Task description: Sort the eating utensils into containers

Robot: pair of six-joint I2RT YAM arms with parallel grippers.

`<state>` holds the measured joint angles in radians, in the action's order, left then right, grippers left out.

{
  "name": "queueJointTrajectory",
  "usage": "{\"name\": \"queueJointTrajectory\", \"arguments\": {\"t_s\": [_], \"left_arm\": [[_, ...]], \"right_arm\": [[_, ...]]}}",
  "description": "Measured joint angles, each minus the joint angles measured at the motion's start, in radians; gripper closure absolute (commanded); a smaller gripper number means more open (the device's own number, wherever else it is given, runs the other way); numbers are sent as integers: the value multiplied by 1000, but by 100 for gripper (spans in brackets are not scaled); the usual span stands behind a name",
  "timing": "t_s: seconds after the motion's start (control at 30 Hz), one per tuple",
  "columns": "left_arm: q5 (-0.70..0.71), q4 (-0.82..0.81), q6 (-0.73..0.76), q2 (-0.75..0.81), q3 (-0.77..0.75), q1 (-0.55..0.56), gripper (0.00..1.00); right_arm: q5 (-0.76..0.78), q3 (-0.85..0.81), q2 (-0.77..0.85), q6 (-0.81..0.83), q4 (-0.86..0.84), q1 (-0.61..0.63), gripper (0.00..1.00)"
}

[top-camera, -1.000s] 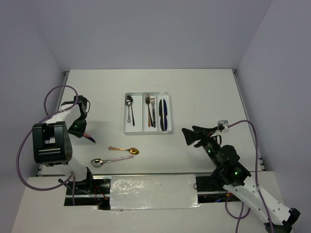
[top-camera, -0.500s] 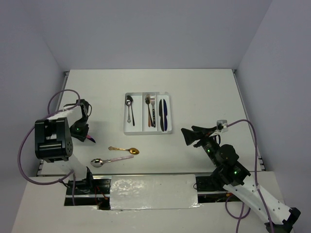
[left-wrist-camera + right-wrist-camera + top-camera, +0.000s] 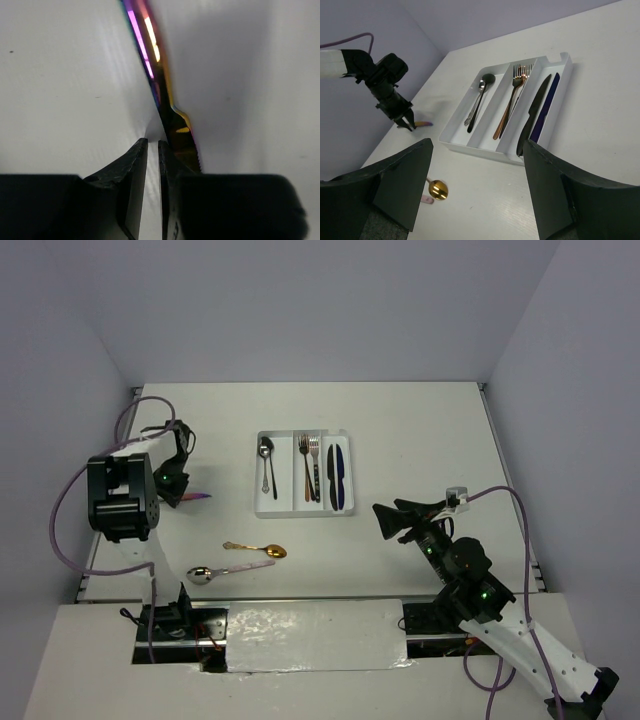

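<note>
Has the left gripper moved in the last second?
Yes. The left gripper, empty beside the iridescent knife, has moved away from the gold spoon, farther from the robot, and is now roughly level with the near rim of the white tray.

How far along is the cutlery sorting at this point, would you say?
Done: spoons, forks and knives lie in separate compartments of the tray. In hand: nothing. Left: the iridescent knife, gold spoon and silver spoon on the table.
</note>
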<state>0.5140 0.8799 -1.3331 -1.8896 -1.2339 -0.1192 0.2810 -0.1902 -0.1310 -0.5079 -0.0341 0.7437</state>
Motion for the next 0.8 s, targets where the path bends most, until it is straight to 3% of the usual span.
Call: {"name": "queueJointTrajectory", "arguments": {"t_s": [0.37, 0.63, 0.8], "left_arm": [[-44, -68, 125, -119, -201, 91, 69], [-185, -344, 544, -104, -204, 94, 58], [-250, -399, 803, -42, -212, -3, 62]], "right_arm": [[3, 0, -7, 0, -5, 0, 20], [3, 0, -8, 0, -4, 0, 20], [3, 1, 15, 0, -4, 0, 20]]}}
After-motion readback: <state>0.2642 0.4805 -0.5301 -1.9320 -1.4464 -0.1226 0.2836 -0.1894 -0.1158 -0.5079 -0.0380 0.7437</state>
